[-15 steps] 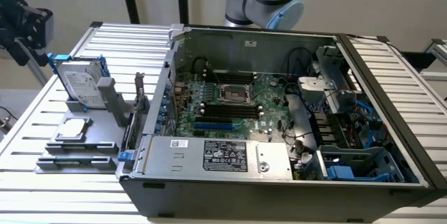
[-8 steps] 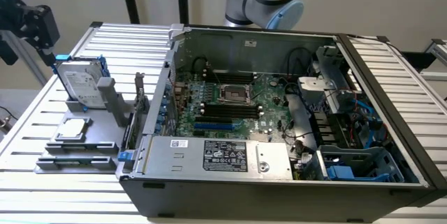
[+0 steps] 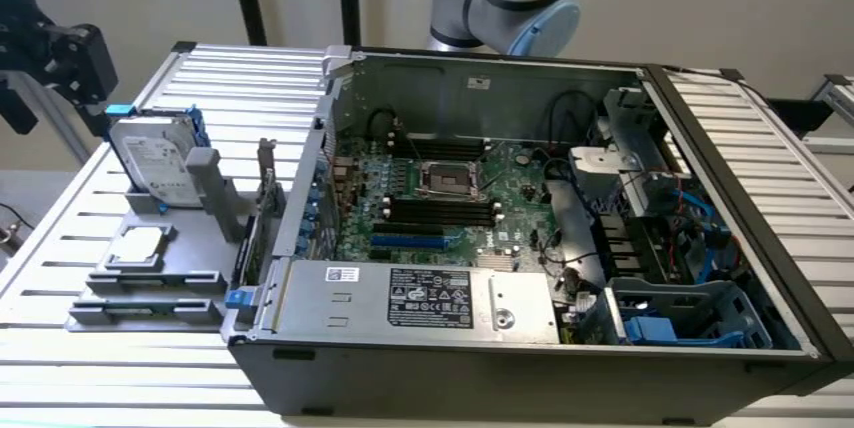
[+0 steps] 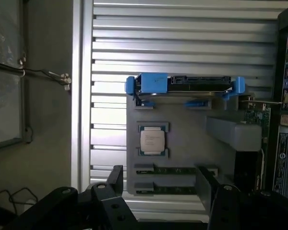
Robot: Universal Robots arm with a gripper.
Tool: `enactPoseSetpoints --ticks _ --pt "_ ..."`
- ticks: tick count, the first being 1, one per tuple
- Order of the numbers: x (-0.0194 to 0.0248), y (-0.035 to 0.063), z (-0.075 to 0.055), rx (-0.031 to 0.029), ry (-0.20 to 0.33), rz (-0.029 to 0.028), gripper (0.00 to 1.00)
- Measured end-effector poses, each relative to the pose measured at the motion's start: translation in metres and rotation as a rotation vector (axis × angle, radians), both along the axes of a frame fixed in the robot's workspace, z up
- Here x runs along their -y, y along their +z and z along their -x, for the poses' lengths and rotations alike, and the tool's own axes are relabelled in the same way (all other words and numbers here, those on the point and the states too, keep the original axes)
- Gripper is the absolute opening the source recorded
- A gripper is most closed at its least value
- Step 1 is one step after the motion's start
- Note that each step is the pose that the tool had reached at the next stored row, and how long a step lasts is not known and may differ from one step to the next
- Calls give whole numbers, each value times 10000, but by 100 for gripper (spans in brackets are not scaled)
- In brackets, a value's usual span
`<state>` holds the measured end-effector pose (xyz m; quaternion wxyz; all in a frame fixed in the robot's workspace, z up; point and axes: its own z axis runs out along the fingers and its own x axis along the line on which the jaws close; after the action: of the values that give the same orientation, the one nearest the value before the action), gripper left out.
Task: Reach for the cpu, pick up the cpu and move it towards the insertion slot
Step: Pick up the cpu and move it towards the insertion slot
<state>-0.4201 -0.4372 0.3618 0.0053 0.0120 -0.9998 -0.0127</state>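
I see a slatted metal tabletop (image 4: 182,48) stretching out beneath my jaws. Directly on it sit a grey parts holder (image 4: 182,148), straight ahead of the jaws, and an open computer case (image 3: 534,368) just beside the holder.

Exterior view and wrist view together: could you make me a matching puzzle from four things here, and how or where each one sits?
Things:
1. small, flat, square silver cpu
2. large silver hard drive with blue rails
3. square, metal-framed insertion slot
4. black gripper

Places or states:
a. on the green circuit board inside the open dark computer case
b. lying flat on the grey plastic holder
c. open, holding nothing
d. standing on edge in the grey holder

Pairs: 1-b, 2-d, 3-a, 4-c
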Motion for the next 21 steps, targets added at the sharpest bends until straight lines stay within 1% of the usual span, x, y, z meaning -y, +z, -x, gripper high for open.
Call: enactPoseSetpoints --ticks 13,21 --pt "0 -235 57 -1 51 0 71" --pt "0 -382 63 0 54 0 71"
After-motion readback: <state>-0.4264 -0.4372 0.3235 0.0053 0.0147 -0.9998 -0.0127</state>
